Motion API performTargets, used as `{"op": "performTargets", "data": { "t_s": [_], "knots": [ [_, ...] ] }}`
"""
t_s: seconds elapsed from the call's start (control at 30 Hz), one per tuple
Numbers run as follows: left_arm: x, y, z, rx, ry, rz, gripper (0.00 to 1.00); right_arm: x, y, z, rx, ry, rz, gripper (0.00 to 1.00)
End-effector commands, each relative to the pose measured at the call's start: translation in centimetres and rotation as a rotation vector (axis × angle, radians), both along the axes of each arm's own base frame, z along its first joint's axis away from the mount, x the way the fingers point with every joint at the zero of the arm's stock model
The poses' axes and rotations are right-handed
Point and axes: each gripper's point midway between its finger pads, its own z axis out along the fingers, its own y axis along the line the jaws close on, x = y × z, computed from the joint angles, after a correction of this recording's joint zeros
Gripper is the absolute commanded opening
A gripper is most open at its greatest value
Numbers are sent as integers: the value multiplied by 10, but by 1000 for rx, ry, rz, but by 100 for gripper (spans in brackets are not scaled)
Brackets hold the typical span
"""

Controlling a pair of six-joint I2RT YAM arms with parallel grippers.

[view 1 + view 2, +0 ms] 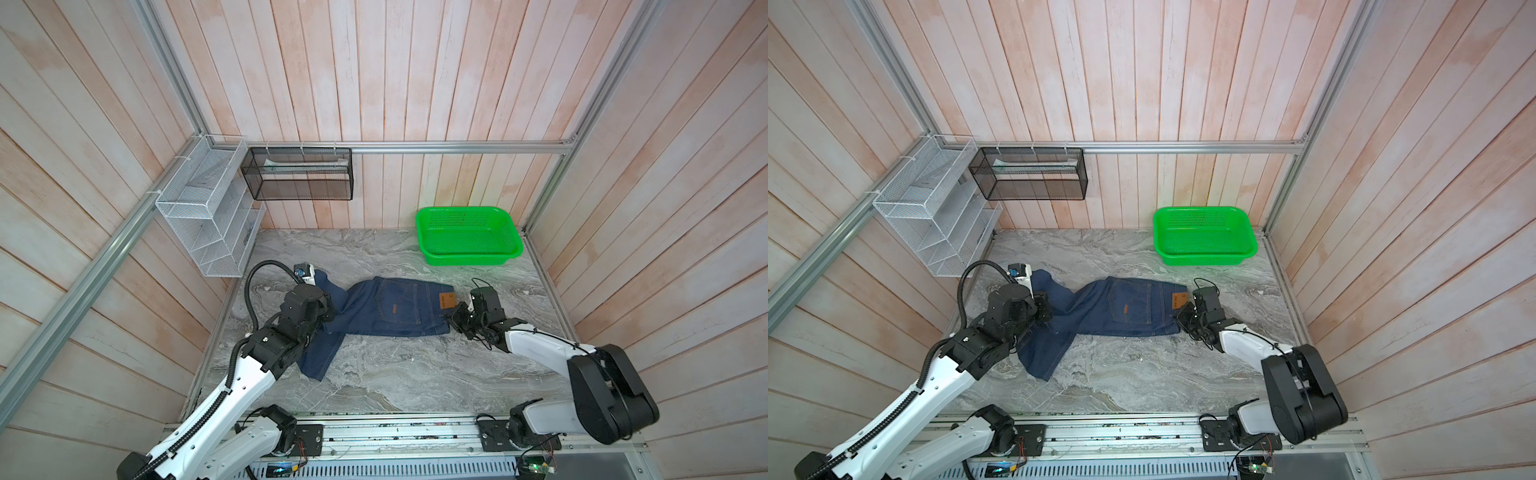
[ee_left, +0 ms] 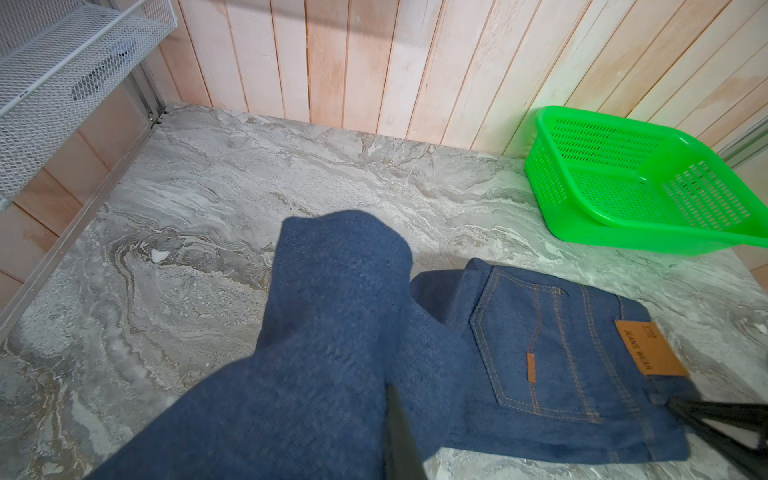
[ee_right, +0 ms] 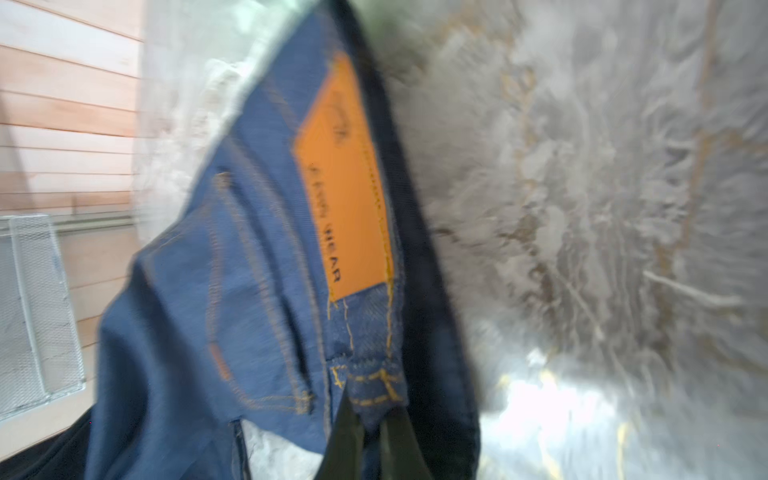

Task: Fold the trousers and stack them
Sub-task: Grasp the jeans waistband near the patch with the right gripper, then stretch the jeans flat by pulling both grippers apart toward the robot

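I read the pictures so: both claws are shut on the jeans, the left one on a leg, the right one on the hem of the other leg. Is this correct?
Not fully. The right claw is shut on the waistband of the jeans, next to the brown patch; the right wrist view shows it. The left claw is on a leg, as you say.

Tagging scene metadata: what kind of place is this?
Likely a lab robot cell, not a home: aluminium frame around plank walls, left arm and right arm on a front rail, marble-look table with trousers and a green basket.
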Motion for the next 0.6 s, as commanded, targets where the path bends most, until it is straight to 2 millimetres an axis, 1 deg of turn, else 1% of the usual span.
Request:
{"op": "performTargets", "data": {
  "t_s": [0.0,0.1,0.17,0.23,0.27,0.33,0.4,0.5,0.57],
  "knots": [
    [-12,19,23,43,-34,36,7,-10,-29,53,-120,-81,-54,0],
    [-24,27,23,57,-13,43,8,-30,-68,97,-169,-153,-180,0],
    [-28,25,21,42,2,30,10,-43,-92,120,-181,-185,-245,0],
    [-28,19,16,24,26,3,12,-55,-108,129,-197,-176,-270,0],
    [-27,14,12,18,41,-11,13,-59,-113,129,-200,-164,-270,0],
    [-23,3,2,7,82,-48,17,-67,-119,123,-199,-141,-273,0],
    [-18,-7,-12,1,132,-81,19,-75,-124,110,-204,-111,-277,0],
    [-15,-19,-35,-1,209,-113,21,-85,-125,87,-206,-65,-265,0],
    [-13,-23,-48,-3,247,-121,22,-89,-123,73,-201,-35,-256,0]
  ]
}}
